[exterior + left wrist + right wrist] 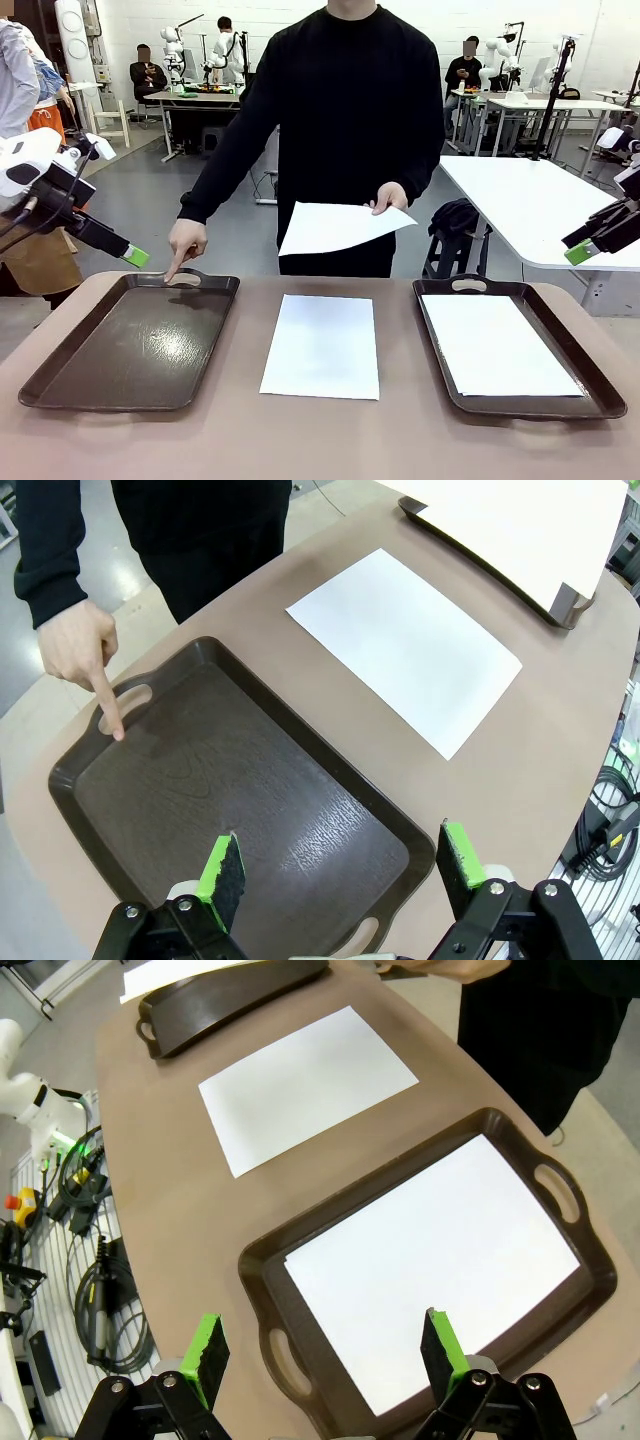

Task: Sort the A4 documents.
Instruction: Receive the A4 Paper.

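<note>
The left end effector (340,865) and right end effector (325,1345) both hang open, empty. One A4 document (322,345) lies at the middle of the counter (400,440). A second sheet (495,345) is in the tray (590,370) by the right edge. A hand (388,196) holds a third sheet (335,228) (over the far edge).

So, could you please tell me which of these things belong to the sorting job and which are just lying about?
Job: empty left tray; right tray; A4 sheet in it; A4 sheet between the trays; A4 sheet held up.
Lying about: dark bundle on a stool; floor cables.
</note>
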`<state>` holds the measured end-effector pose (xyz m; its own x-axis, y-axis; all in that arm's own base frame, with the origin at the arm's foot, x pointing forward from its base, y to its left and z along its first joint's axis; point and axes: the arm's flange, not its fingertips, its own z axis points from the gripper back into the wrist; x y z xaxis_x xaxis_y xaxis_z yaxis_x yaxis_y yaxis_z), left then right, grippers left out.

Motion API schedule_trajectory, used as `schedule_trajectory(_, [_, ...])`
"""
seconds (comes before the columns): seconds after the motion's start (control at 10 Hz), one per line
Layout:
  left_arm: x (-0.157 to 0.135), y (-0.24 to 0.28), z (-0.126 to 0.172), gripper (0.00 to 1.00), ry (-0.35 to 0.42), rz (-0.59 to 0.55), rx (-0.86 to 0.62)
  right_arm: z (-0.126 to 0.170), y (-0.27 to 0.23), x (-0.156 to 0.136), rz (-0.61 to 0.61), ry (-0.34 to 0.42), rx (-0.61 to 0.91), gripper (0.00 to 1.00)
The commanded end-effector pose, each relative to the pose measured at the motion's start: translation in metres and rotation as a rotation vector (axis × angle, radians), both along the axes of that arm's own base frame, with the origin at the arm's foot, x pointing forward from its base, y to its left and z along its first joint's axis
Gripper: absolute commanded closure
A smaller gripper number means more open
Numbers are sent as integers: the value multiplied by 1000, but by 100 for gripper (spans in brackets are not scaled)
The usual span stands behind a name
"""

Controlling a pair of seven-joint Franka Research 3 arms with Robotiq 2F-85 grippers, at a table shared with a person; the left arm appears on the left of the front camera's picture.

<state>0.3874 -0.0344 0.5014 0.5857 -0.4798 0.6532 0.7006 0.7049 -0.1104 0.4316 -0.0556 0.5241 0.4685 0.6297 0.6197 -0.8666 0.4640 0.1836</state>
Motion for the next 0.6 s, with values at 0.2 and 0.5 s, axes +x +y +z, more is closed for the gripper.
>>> schedule_trajectory(0.2, [31, -24, -17, 0, 222, 100, -114, 0, 2, 1, -2, -7, -7, 0])
schedule_trajectory(0.5, [60, -45, -29, 0, 439, 187, -315, 0, 2, 1, -2, -7, -7, 0])
